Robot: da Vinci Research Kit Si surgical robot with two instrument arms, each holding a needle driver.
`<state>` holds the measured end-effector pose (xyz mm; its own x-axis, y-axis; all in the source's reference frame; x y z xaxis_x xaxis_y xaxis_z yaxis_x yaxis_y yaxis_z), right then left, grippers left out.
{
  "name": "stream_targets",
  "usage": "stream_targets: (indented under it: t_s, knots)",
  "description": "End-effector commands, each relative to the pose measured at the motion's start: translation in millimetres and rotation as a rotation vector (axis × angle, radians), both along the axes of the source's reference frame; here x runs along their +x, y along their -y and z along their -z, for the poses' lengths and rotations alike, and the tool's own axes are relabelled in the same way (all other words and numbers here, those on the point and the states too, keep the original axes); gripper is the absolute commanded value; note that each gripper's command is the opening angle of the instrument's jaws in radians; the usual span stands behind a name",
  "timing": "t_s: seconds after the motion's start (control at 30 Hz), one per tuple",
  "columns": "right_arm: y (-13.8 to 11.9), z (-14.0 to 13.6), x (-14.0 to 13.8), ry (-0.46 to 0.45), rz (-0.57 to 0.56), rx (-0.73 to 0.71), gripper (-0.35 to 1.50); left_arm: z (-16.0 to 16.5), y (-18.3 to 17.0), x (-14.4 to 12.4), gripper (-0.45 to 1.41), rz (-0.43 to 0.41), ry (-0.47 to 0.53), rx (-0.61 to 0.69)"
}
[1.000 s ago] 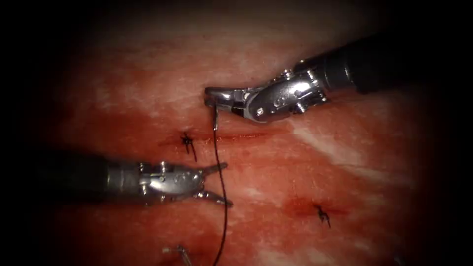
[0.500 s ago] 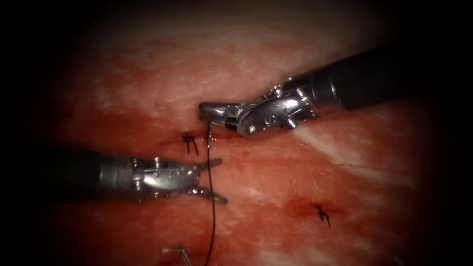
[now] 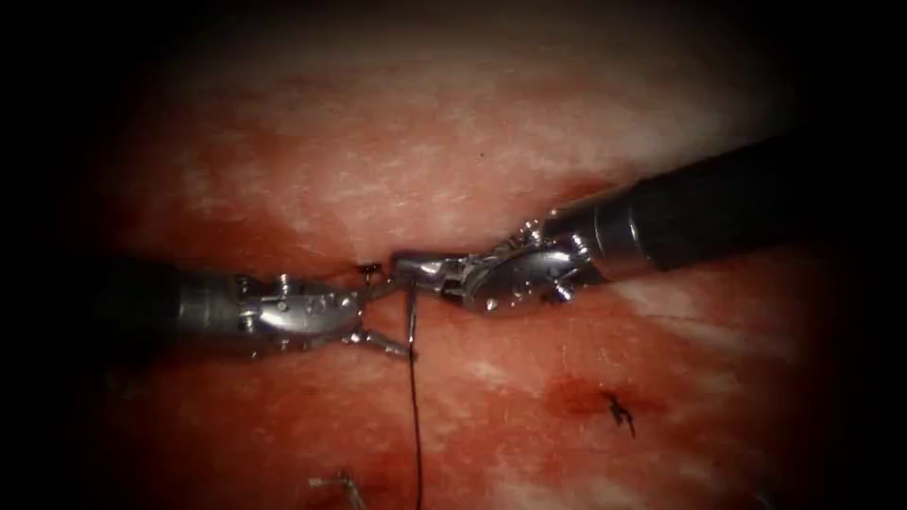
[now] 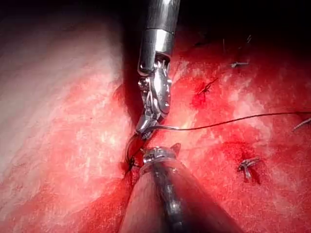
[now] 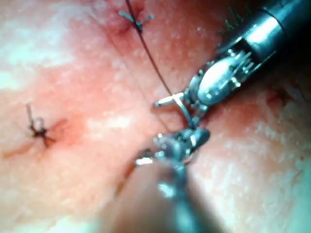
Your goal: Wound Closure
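2 claws meet: right claw [image 3: 404, 269] grips needle [image 3: 413, 316], left claw [image 3: 392, 316] spread.

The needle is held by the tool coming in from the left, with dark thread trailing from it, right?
Not quite. In the endoscope view the right tool grips the needle. The left tool has its fingers open beside it and holds nothing. The thread does trail down from the needle.
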<state>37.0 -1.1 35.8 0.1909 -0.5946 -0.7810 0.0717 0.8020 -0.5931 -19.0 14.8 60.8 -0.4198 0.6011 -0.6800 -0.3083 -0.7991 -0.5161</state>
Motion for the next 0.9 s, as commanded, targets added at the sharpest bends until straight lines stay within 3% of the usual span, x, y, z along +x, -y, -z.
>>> stream_targets:
  t_s: [0.03, 0.67, 0.8, 0.9]
  knots:
    - [0.7, -0.7, 0.5, 0.002, 0.001, 0.005, -0.35, -0.5, 0.5, -0.4, 0.61, 0.000, -0.002, 0.003]
    - [1.4, -2.5, 0.4, 0.048, 0.020, 0.092, -0.35, -0.4, 1.0, 0.1, 0.63, -0.011, -0.018, 0.013]
    - [0.3, -1.5, 0.3, 0.027, 0.004, 0.102, -0.35, -0.3, 2.0, 0.4, 0.56, -0.037, -0.058, 0.045]
    - [-0.9, -0.6, 0.2, 0.019, -0.008, 0.113, -0.35, -0.5, 4.8, 1.1, 0.36, -0.117, -0.118, 0.099]
